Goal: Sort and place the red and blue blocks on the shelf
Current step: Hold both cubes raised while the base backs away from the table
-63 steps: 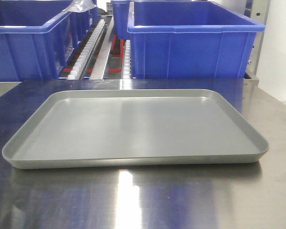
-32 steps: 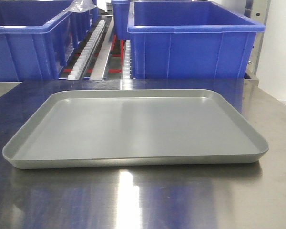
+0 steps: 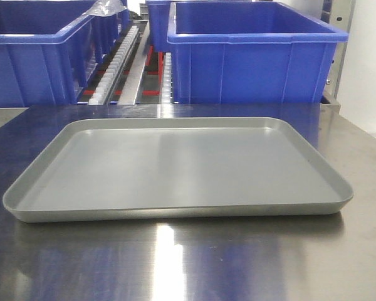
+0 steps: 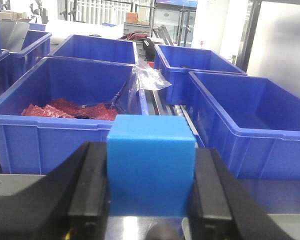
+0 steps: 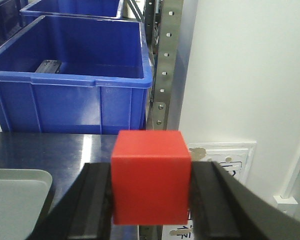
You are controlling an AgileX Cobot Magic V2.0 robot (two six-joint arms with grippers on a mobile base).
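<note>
Each arm holds one cube, pinched between its fingers, facing the bins.
The left gripper (image 4: 151, 200) is clamped on the blue block (image 4: 151, 160), with its black fingers (image 4: 90, 195) pressed against the cube's two sides. Beyond it sit blue plastic bins (image 4: 250, 115), and one of them holds red packets (image 4: 65, 109). The right gripper (image 5: 150, 200) grips the red block (image 5: 150, 175) the same way, with the steel table (image 5: 65, 145), a corner of the grey tray (image 5: 15, 200) and a perforated upright (image 5: 162, 65) behind it. In the front view the tray lies flat on the table. Behind it, the white roller tracks (image 3: 116, 63) of the shelf (image 3: 138, 75) run between two bins.
</note>
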